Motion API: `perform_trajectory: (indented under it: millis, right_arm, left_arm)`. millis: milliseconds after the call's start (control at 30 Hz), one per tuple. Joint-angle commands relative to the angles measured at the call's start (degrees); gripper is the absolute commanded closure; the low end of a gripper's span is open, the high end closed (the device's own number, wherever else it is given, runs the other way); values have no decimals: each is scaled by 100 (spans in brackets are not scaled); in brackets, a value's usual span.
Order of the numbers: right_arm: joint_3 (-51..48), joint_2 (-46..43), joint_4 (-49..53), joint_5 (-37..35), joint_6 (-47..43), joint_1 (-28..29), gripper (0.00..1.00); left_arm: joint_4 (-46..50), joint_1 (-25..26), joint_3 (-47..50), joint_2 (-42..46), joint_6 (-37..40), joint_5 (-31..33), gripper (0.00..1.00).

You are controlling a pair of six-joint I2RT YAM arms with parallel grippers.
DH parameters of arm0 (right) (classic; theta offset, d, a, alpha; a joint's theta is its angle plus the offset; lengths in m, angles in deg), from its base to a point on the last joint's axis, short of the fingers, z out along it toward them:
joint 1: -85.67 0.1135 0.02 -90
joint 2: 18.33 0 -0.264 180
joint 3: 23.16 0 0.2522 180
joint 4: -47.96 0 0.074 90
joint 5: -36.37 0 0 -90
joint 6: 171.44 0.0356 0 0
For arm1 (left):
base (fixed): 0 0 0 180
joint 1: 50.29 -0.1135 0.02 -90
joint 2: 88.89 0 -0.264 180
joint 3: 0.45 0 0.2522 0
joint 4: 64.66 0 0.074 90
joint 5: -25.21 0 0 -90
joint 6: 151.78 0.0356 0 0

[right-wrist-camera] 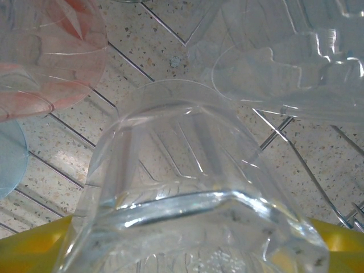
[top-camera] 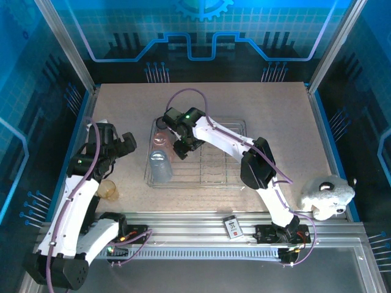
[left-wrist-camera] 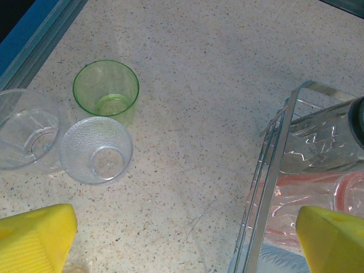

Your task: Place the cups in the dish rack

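Gripping a clear tumbler (right-wrist-camera: 187,187) between its yellow fingers (right-wrist-camera: 28,253), the right gripper (top-camera: 182,148) hangs over the left part of the dish rack (top-camera: 208,183). The tumbler pokes out from the jaws above the rack's wires. The right arm stretches from its base at the near right, elbow raised over the rack's right side, forearm running left and far. The held tumbler is colourless and smooth-walled with faint vertical facets. In the rack near it lie a pink cup (right-wrist-camera: 45,51) at the middle of the left side, a blue cup (top-camera: 160,168) at the near left corner, and a second clear cup (right-wrist-camera: 284,68). The left gripper (left-wrist-camera: 182,244) hovers over the speckled table (top-camera: 275,110) just left of the rack, its jaws spread wide with nothing between them, the arm bent up from the near left base. Under it three cups sit close together on the table: a green cup (left-wrist-camera: 106,88), a pebbled clear cup (left-wrist-camera: 96,149) and a smooth clear cup (left-wrist-camera: 23,128). An amber cup (top-camera: 109,189) sits beside the left arm, nearer the bases.
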Motion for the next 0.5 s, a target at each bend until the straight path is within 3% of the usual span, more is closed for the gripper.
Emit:
perform_trajectory:
  millis: [0,233,467]
  right_arm:
    - [76,189,234,133,-88,-46,25]
    - [65,176,274,233,44,-57,15]
    - [204,91,423,214,79,-61,14]
  left_arm:
    - [174,-65,-121,18,5,50,1]
    - [227,-65,-72,31,33,19,1]
    - [236,-70,-81,40,124,34,1]
